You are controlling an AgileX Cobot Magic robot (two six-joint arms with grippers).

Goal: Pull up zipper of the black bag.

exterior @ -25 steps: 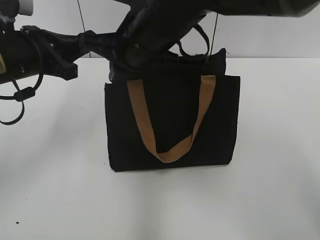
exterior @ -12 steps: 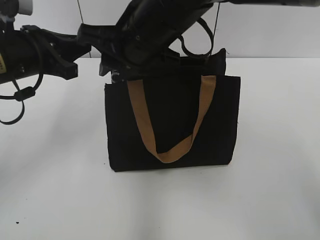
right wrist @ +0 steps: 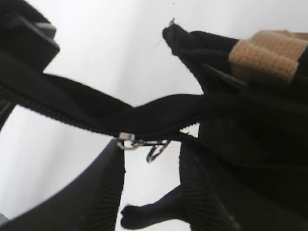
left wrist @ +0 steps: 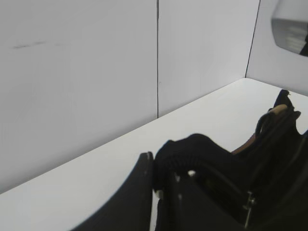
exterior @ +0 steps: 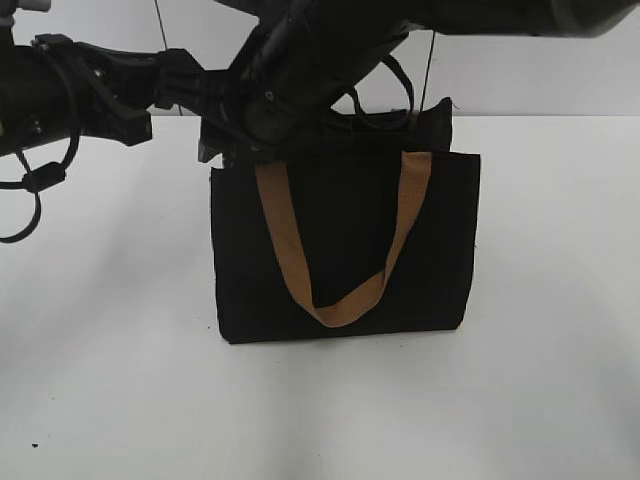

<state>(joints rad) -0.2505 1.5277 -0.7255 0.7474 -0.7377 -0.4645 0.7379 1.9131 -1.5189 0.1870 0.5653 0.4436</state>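
The black bag (exterior: 340,230) stands upright on the white table, a tan handle (exterior: 272,215) hanging down its front. My left gripper (exterior: 207,122) is at the bag's top left corner. In the left wrist view it (left wrist: 161,192) is shut on black ribbed fabric (left wrist: 192,149) at the bag's top end. My right gripper (exterior: 265,118) reaches across to the same end. In the right wrist view it (right wrist: 151,155) is open, its fingers either side of the silver pull (right wrist: 129,140) and ring on the black zipper (right wrist: 72,119). The pull touches neither finger.
The white table (exterior: 100,380) spreads around the bag on all sides. A grey panelled wall (left wrist: 96,72) runs behind it. Black cables (exterior: 30,180) hang from the left arm. The bag's second tan handle (right wrist: 267,55) lies at the top edge.
The left arm has risen a little and moved slightly left. The right arm has shifted slightly left over the top edge. The bag stays put.
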